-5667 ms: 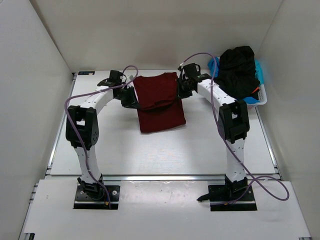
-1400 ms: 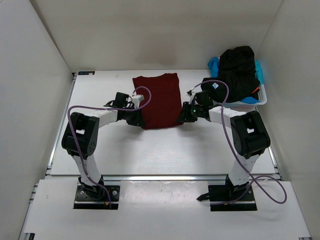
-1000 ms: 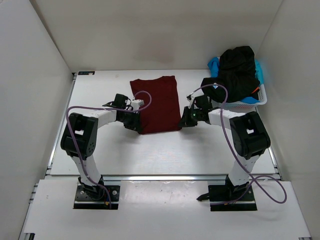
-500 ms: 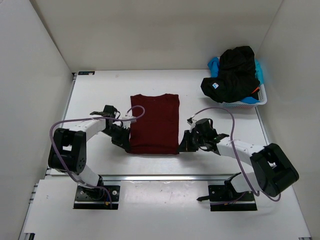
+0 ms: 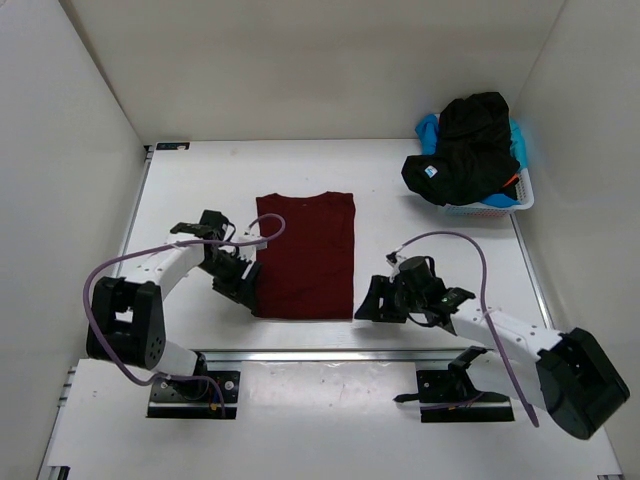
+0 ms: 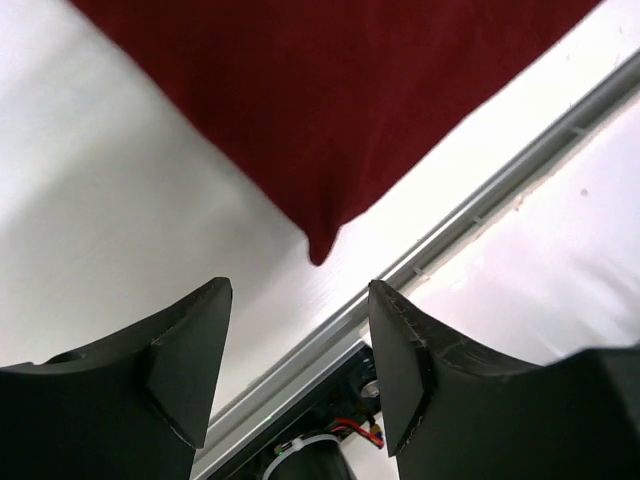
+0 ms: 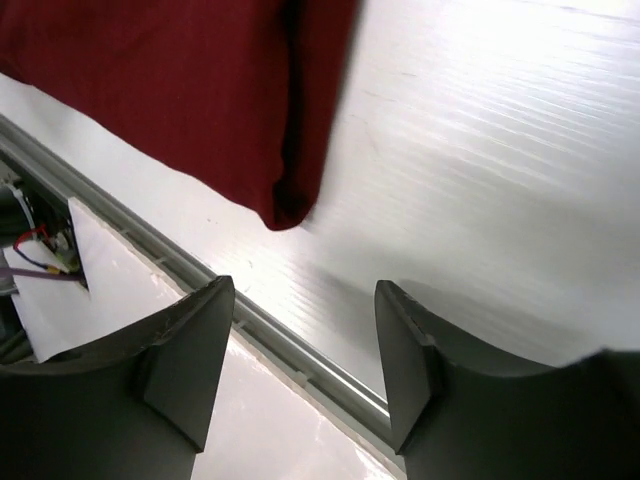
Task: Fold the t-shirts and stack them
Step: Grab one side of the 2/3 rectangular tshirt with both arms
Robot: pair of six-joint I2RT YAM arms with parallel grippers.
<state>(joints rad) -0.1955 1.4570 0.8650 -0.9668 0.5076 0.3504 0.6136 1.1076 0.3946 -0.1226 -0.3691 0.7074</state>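
A dark red t-shirt (image 5: 305, 254) lies flat on the table as a long folded rectangle, its near edge close to the table's front rail. Its near left corner (image 6: 318, 250) shows just beyond my left gripper (image 6: 300, 300), which stands open and empty. Its near right corner (image 7: 285, 212) lies just beyond my right gripper (image 7: 305, 300), also open and empty. In the top view the left gripper (image 5: 250, 297) sits at the shirt's near left corner and the right gripper (image 5: 368, 305) just right of the near right corner. A black t-shirt (image 5: 468, 150) is heaped over light blue cloth (image 5: 428, 130) in the basket.
A white lattice basket (image 5: 520, 196) stands at the far right with the heaped shirts. A metal rail (image 5: 330, 353) runs along the table's front edge, right by both grippers. White walls enclose the table on the left, back and right.
Both grippers dragged the red shirt toward the near edge, laid it flat, then opened and let go of its near corners. The right gripper is still right by the shirt's right edge.
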